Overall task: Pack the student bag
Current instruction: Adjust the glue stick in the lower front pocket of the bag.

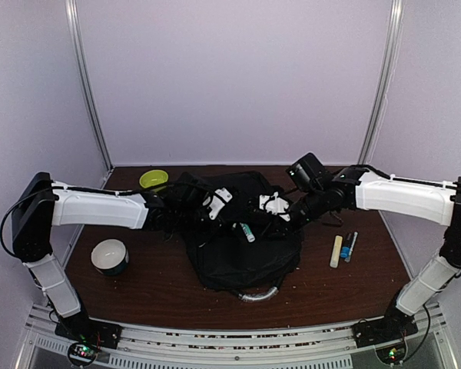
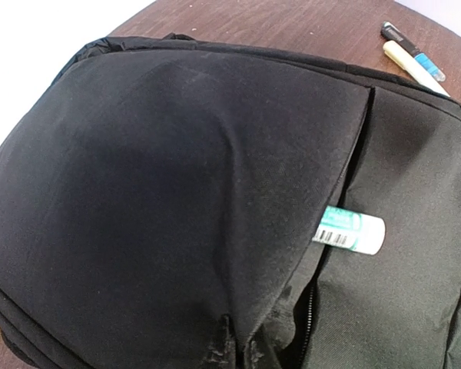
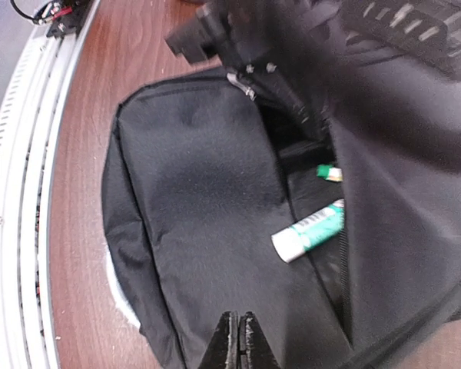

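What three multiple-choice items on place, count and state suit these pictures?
1. Where is the green-and-white tube? A poking from the student bag's open pocket; B on a shelf; C inside a pencil case.
2. How many bowls stand on the table? A one; B two; C four.
3. The right gripper's jaws are: A wide open; B shut; C clamped on a ruler.
Answers: A, its end shows at the pocket slit. B, a green bowl and a white bowl. B, they meet with nothing between.

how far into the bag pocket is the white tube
Half in: the white tube pokes out of the student bag's open pocket.
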Controlling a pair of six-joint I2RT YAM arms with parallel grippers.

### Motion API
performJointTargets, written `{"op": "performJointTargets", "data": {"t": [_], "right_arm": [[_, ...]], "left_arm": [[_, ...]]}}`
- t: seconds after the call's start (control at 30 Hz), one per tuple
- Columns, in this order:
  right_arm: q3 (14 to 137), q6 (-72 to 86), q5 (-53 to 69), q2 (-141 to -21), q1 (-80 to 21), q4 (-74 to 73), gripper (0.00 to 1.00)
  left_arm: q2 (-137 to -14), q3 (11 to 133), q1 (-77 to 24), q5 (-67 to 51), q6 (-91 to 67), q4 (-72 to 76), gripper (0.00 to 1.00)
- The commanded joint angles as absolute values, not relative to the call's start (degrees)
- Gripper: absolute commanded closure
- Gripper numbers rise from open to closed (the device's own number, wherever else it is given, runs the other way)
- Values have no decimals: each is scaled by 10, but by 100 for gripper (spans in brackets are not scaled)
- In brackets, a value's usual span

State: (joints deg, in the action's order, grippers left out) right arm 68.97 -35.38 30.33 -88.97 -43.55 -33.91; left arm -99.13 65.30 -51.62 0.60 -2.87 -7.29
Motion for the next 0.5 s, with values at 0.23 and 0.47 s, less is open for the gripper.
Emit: {"op": "performJointTargets", "data": {"t": [0.23,0.47], "right_arm": [[702,-443,250,-873,-456,-407,96],[717,-443,186,-916,-478,-338,99]], "left_arm": [[-971,668,-487,-100,-23,-41,100],[-981,680,-483,-146,-28,-50,100]]}}
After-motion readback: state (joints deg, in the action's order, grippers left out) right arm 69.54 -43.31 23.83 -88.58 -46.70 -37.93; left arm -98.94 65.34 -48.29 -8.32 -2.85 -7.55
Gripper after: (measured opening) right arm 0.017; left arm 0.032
